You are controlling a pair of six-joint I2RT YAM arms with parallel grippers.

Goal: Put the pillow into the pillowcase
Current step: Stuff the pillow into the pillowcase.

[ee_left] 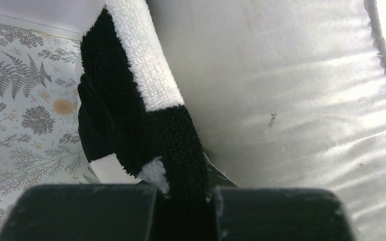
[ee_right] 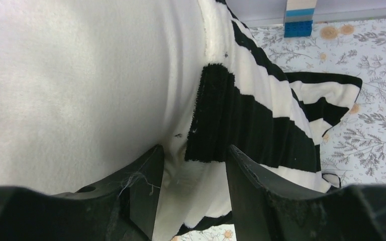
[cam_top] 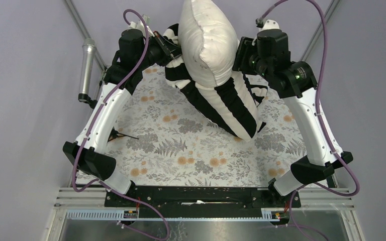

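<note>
Pictured from above at the far side of the flower-printed desk [cam_top: 181, 150]: the pillow [cam_top: 206, 40], stood on end in mid-air between two arms, its lower part sunk into the mouth of the pillowcase [cam_top: 231, 100], its plump upper half bulging free. Gripped on the left by the left pincer [cam_top: 168, 47], closed tight on a bunched fold of striped hem just beside the cream fabric. Confirmed in the left wrist view, with black-and-white terry squeezed between the two dark fingers [ee_left: 95, 211] and the pillow filling the right of the frame. Straddled on the opposite flank by the right pincer [cam_top: 241, 55], not yet closed on the case's rim. Shown in the right wrist view with fingers [ee_right: 140, 186] still parted around a thick wad of cloth, black hem edge and white stripe between them, pressed against the pillow's side. Below the grip, the limp remainder of the striped sleeve, drooping diagonally toward the desk's right half; impossible to tell whether touching it. Off the desk's left edge, a silver cylinder [cam_top: 87, 70]. Near the left arm, a small dark object [cam_top: 120, 135] lying on the floral print.
</note>
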